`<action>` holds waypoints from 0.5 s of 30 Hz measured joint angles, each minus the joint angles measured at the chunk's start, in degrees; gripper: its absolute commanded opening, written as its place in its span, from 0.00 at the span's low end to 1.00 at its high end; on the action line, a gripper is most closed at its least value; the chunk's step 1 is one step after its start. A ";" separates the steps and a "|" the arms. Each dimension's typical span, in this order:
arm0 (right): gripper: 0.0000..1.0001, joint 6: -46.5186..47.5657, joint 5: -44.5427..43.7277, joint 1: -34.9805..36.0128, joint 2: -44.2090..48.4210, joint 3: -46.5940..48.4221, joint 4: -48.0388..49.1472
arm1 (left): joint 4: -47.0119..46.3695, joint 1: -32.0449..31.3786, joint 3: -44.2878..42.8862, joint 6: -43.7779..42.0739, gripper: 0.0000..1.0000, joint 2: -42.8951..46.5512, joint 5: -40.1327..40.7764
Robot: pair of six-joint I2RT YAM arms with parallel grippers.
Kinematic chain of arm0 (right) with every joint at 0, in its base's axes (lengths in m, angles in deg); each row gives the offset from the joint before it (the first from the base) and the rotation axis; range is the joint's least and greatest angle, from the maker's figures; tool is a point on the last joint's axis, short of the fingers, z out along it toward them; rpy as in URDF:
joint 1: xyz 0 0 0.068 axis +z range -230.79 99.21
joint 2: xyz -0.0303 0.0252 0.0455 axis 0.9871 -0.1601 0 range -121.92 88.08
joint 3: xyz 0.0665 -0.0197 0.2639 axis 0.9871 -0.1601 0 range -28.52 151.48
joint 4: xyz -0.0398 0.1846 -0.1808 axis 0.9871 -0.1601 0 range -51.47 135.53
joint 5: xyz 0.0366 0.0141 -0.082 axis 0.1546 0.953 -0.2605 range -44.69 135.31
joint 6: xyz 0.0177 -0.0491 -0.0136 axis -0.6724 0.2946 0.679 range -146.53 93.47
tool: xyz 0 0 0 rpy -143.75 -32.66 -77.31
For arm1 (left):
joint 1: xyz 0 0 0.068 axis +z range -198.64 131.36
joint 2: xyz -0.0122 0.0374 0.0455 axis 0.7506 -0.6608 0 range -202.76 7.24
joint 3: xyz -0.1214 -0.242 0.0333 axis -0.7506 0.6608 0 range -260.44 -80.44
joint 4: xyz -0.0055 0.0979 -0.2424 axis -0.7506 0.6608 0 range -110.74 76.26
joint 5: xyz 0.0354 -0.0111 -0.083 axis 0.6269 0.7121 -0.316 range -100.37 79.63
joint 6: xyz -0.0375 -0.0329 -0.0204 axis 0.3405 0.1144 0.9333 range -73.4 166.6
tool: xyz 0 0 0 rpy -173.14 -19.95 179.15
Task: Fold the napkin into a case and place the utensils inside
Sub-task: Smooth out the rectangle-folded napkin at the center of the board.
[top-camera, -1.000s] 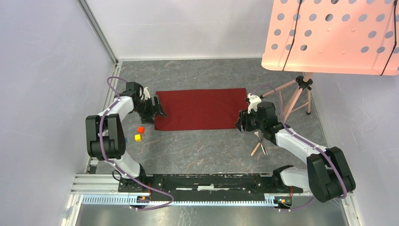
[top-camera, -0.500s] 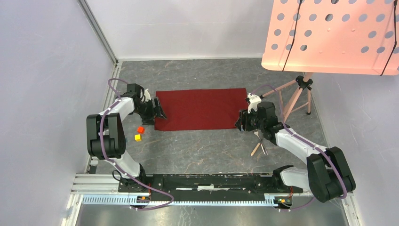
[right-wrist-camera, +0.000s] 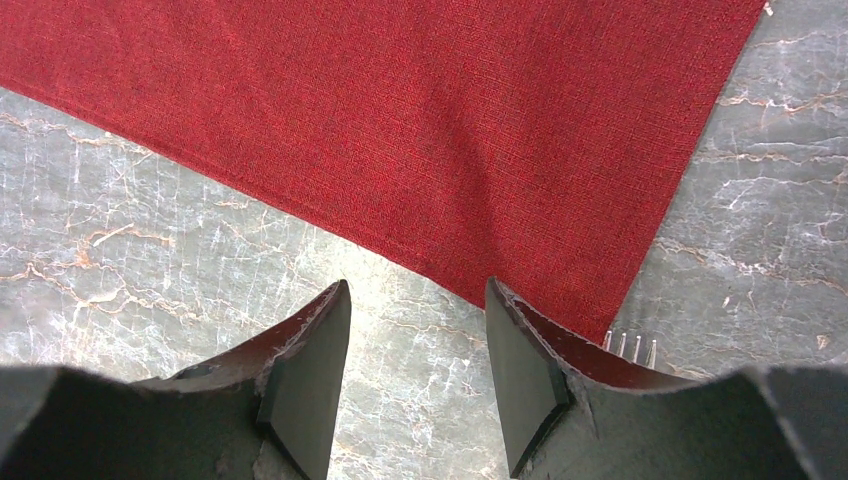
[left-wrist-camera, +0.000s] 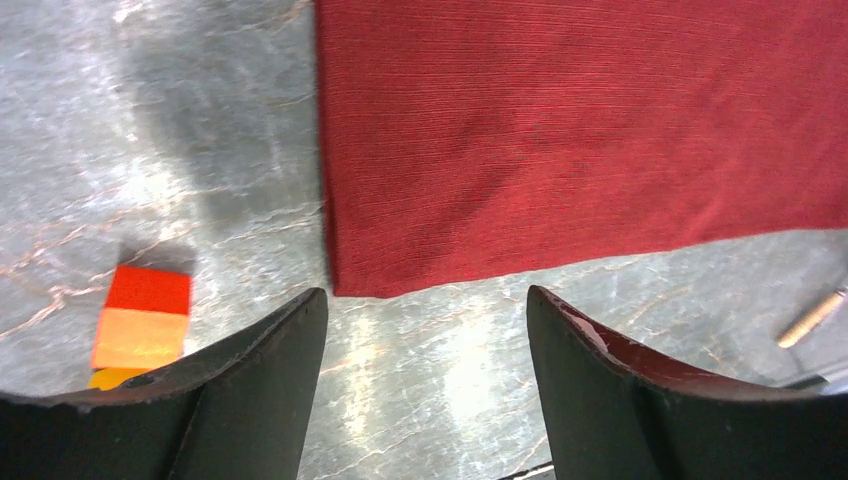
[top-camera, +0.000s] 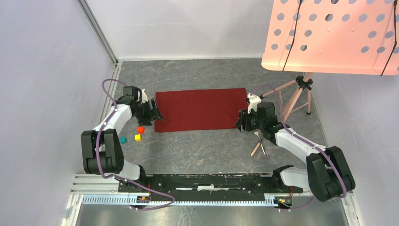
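We're watching the left gripper (left-wrist-camera: 425, 300) creeping in on the near-left corner of the napkin (top-camera: 202, 109), jaws apart but narrowing a bit, while the right gripper (right-wrist-camera: 415, 290) is sitting put, also parted and empty, at the near-right corner. The napkin is lying flat on the worktop (top-camera: 202, 150), so we're guessing the first fold is only just starting. The utensils (top-camera: 259, 147) are waiting, half hidden we think, under the right arm (top-camera: 301, 143).

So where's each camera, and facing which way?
Top external: high behind, looking down on left arm, right arm and napkin.
Left wrist: on the left arm, past the left gripper at the napkin's near left corner.
Right wrist: on the right arm, past the right gripper at its near right corner.
All share the napkin.
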 measured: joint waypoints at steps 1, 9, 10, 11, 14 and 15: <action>0.58 -0.02 -0.02 -0.02 -0.11 0.00 0.00 | 0.24 0.00 0.00 0.00 0.81 -0.11 0.92; 0.58 -1.51 0.48 0.00 -3.85 1.03 0.28 | -0.63 -2.29 -0.22 5.38 0.82 -0.04 3.67; 0.58 -1.88 0.63 0.00 -4.79 1.46 0.48 | -1.60 -2.60 -0.22 6.60 0.82 -0.11 2.95; 0.58 -2.08 0.68 0.00 -5.62 1.86 0.59 | -3.02 -2.93 -0.22 8.07 0.82 -0.39 1.92; 0.58 -2.67 0.59 0.00 -7.80 3.23 0.92 | -6.86 -3.39 -0.17 11.78 0.85 -2.29 0.94; 0.58 -2.84 0.39 0.00 -8.37 3.76 0.94 | -8.07 -3.39 -0.02 12.87 0.85 -3.21 1.22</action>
